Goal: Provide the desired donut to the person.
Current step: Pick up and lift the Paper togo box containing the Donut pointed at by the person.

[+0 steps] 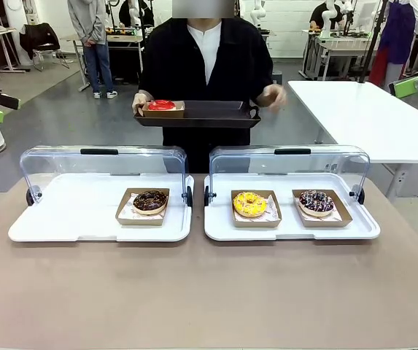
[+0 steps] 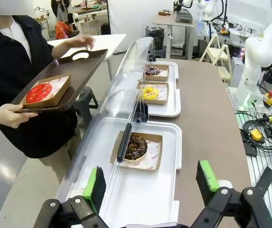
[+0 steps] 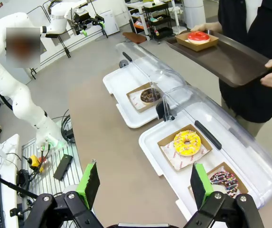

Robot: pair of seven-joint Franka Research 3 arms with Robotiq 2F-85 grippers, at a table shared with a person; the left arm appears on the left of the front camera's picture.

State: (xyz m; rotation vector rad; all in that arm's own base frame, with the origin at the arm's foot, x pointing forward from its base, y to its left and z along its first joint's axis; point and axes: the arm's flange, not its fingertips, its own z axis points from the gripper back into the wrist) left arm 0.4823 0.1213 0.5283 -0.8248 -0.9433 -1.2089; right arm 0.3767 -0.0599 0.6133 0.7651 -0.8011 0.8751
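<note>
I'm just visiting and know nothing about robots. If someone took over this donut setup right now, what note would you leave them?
Left hand: open, empty, back from the cases.
Right hand: open, empty, back from the cases.
Things: chocolate donut in the left case; yellow donut and sprinkled donut in the right case. Both clear lids are up. The person holds a dark tray with a red donut on it.
Done: cases open; the robot has picked nothing.
Left: learn which donut is wanted (not shown here), lift it and deliver it to the person.
</note>
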